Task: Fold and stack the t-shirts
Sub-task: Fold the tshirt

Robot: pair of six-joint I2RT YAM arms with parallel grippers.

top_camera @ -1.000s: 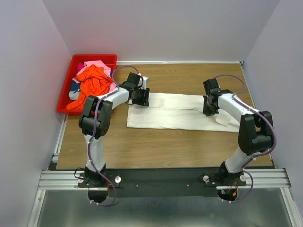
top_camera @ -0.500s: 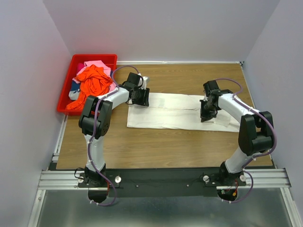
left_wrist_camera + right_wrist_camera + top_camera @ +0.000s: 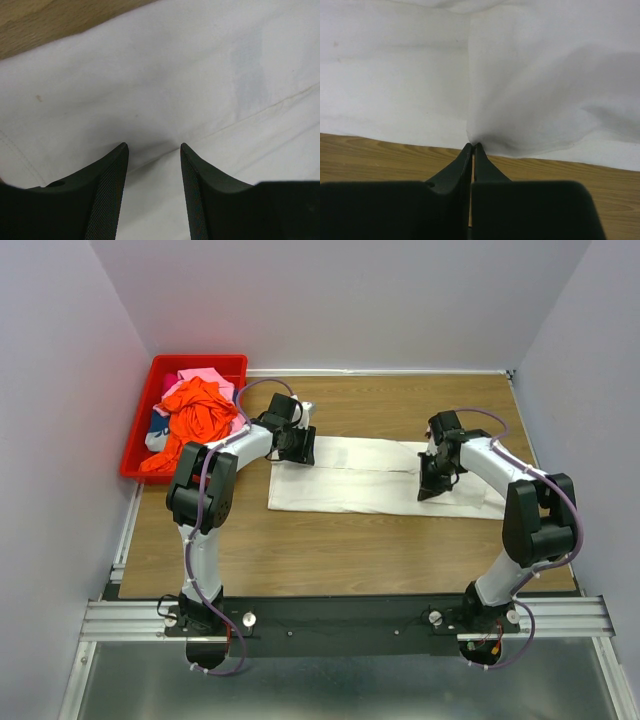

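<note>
Your wooden worktop (image 3: 340,540) carries the white pair of trousers (image 3: 350,480) at centre — left hand (image 3: 152,150) over its far-left corner, narrowly parted; right hand (image 3: 472,146) pinching its right part. A red bin (image 3: 137,445) of clothes sits far left.

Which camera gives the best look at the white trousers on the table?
The top view: it shows the whole white pair of trousers laid out. The left wrist view shows only cloth under the open left hand; the right wrist view, a fold pinched by the right hand.
</note>
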